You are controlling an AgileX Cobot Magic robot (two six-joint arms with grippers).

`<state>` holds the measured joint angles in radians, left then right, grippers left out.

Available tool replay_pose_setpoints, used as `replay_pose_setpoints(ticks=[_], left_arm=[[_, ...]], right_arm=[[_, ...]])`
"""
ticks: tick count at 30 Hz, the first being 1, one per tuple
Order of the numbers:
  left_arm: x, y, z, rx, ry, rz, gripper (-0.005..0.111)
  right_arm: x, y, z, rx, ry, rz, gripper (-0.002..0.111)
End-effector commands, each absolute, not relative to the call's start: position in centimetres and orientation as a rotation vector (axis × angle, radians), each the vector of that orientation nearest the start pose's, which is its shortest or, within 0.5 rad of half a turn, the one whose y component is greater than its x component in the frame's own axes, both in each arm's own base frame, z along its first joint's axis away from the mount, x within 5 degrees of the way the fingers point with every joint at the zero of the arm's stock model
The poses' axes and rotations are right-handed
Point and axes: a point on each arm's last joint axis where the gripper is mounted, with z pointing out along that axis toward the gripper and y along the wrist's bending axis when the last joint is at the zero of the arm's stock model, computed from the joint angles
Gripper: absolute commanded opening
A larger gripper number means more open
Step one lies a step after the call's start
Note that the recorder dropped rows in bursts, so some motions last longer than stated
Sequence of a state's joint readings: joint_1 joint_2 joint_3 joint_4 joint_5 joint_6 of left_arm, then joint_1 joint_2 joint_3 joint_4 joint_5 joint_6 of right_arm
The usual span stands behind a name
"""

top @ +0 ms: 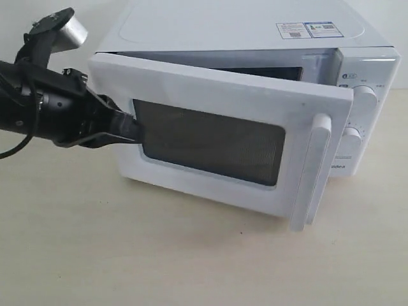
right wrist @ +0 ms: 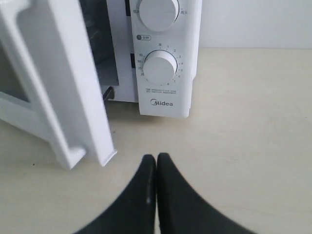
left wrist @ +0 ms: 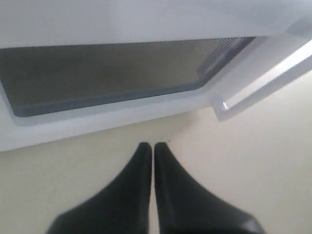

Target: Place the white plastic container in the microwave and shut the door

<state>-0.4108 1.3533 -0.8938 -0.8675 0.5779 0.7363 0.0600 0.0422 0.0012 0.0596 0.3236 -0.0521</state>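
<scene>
The white Midea microwave point(top: 248, 32) stands at the back of the table with its door point(top: 210, 137) partly open, swung about halfway toward the front. My left gripper point(top: 135, 131) is shut and its tips are in the air in front of the door. In the left wrist view the left gripper point(left wrist: 152, 146) holds nothing. My right gripper point(right wrist: 156, 157) is shut and empty, low over the table in front of the knobs point(right wrist: 159, 67) and beside the door's bar handle point(right wrist: 46, 87). The white plastic container is hidden.
The pale wooden table point(top: 159, 255) spreads out in front of the microwave. The door's handle edge point(top: 312, 172) juts forward toward the right front. A white wall stands behind the microwave.
</scene>
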Motion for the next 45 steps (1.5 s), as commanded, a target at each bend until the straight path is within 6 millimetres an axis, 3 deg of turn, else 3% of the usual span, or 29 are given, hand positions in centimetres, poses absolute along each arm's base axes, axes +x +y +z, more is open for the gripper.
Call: replay_pose_setpoints(ticks=[1, 12, 30, 34, 40, 45], left_arm=[[25.6, -15.0, 28.2, 0.563, 2.15, -0.645, 0.004], [26.7, -14.3, 28.6, 0.521, 2.058, -0.494, 0.004], [26.2, -14.7, 28.4, 0.589, 2.087, -0.552, 0.004], [25.5, -14.7, 29.1, 0.621, 2.075, -0.58, 0.004], [23.2, -13.3, 30.5, 0.615, 2.0, -0.537, 0.004], [20.8, -11.8, 30.9, 0.571, 1.943, -0.499, 0.004]], right_arm=[[5.6, 0.5, 18.2, -0.073, 1.839, 0.055, 0.0], [5.6, 0.5, 18.3, -0.073, 1.83, 0.055, 0.0], [5.7, 0.5, 18.4, -0.072, 1.818, 0.054, 0.0], [5.9, 0.5, 19.6, -0.04, 1.684, 0.076, 0.0], [5.7, 0.2, 22.9, 0.014, 1.32, 0.092, 0.0], [5.6, 0.3, 26.0, -0.061, 1.39, 0.029, 0.0]])
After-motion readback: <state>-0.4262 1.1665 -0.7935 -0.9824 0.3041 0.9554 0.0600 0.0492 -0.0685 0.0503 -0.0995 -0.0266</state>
